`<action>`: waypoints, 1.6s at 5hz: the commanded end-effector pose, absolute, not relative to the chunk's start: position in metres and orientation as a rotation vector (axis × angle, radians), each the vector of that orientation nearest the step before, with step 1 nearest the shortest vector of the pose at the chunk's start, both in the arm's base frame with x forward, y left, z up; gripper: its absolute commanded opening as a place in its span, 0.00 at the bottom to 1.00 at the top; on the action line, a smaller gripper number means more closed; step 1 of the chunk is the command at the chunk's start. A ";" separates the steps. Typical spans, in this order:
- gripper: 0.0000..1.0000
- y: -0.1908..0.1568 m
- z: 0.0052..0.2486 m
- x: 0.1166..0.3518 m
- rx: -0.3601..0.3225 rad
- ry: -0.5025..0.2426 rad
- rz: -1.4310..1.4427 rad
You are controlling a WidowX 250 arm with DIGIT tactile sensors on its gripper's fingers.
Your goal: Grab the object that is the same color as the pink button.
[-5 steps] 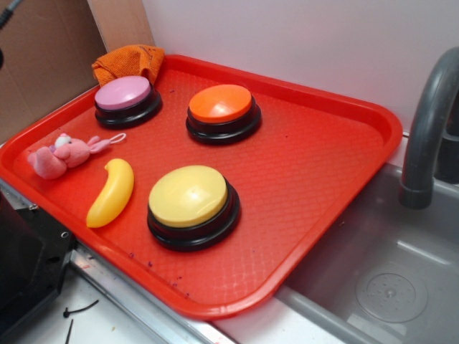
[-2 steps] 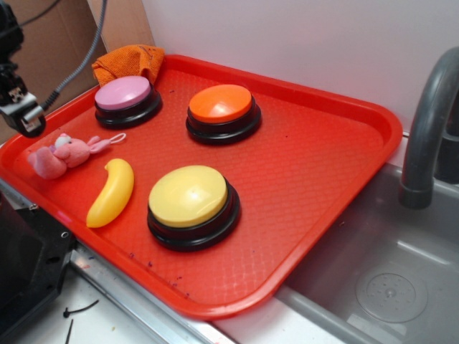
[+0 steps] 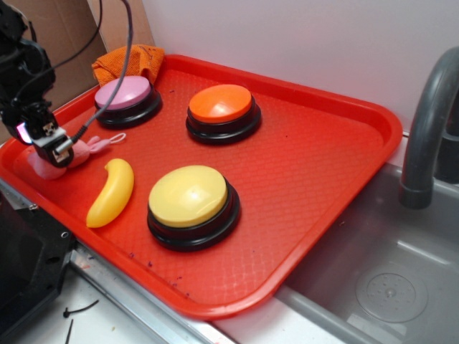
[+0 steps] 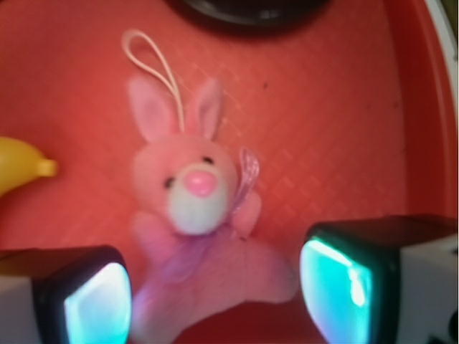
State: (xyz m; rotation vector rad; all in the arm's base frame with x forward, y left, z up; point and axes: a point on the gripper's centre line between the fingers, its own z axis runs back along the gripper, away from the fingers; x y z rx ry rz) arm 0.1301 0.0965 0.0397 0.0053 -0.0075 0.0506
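Premises are presenting as a mock kitchen set up for robot trials. A grey sink basin (image 3: 387, 279) with a moulded drain is sitting at the near right, a grey faucet (image 3: 429, 129) is rising over it, and a red serving tray (image 3: 323, 172) is lying alongside. Cardboard panels (image 3: 64, 43) are standing at the far left against a plain white wall (image 3: 301, 43).

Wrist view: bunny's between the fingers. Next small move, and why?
Probably descend a little further, then close. The gripper is open, its fingers flanking the pink plush bunny's lower body on the red tray. In the exterior view the gripper looks just above the toy, not yet clamped.
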 end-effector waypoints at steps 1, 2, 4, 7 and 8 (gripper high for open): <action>0.72 0.100 0.026 0.128 0.016 0.013 0.062; 0.00 0.099 0.023 0.130 0.008 0.011 0.031; 0.00 0.094 0.046 0.138 -0.051 0.006 0.032; 0.00 0.042 0.135 0.169 -0.130 -0.086 0.102; 0.00 0.022 0.164 0.177 -0.184 -0.146 0.093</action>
